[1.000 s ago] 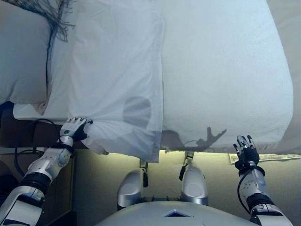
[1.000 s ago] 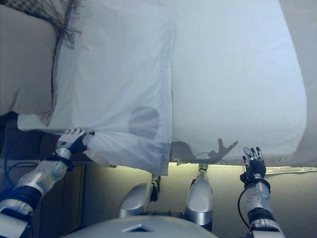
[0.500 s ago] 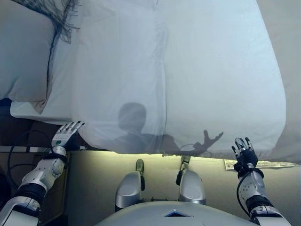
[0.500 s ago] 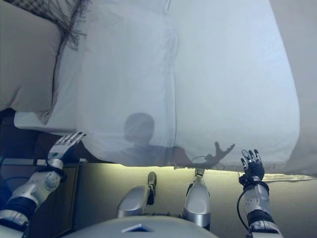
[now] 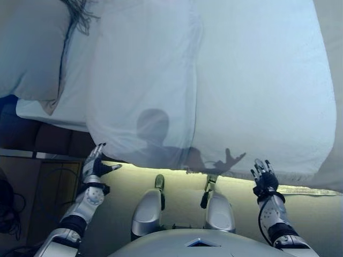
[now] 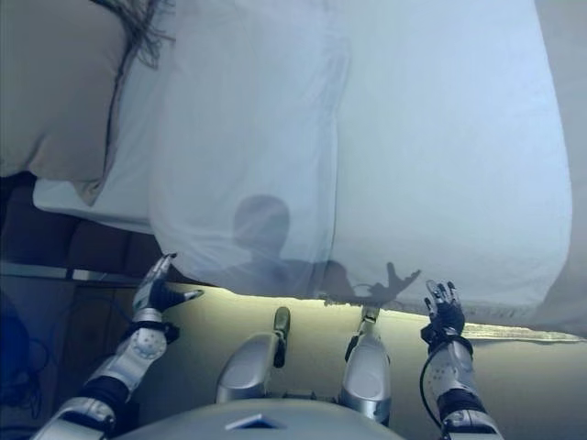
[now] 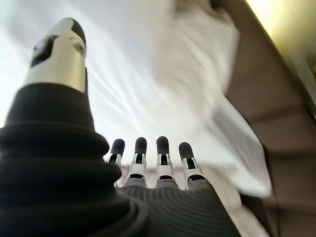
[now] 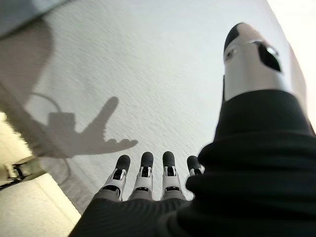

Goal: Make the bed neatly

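A white sheet [image 5: 144,85] lies spread over the left half of the bed [image 5: 262,91], its near edge hanging just over the mattress side. A white pillow [image 5: 29,51] lies at the far left. My left hand [image 5: 95,167] is open and empty below the sheet's near left corner, apart from it. In the left wrist view its straight fingers [image 7: 140,153] point at the white sheet [image 7: 148,74]. My right hand [image 5: 262,175] is open and empty just below the mattress edge at the right; its fingers [image 8: 145,173] point at the mattress cover [image 8: 148,64].
A dark fringed throw [image 5: 80,12] shows at the top left by the pillow. A dark nightstand or bed frame [image 5: 37,144] stands at the left below the pillow. A lit strip [image 5: 300,188] runs under the bed's near edge.
My left hand has let go of the sheet corner and opened, then dropped below the bed edge. The sheet now lies flatter over the bed. My right hand stays open. The view has shifted.
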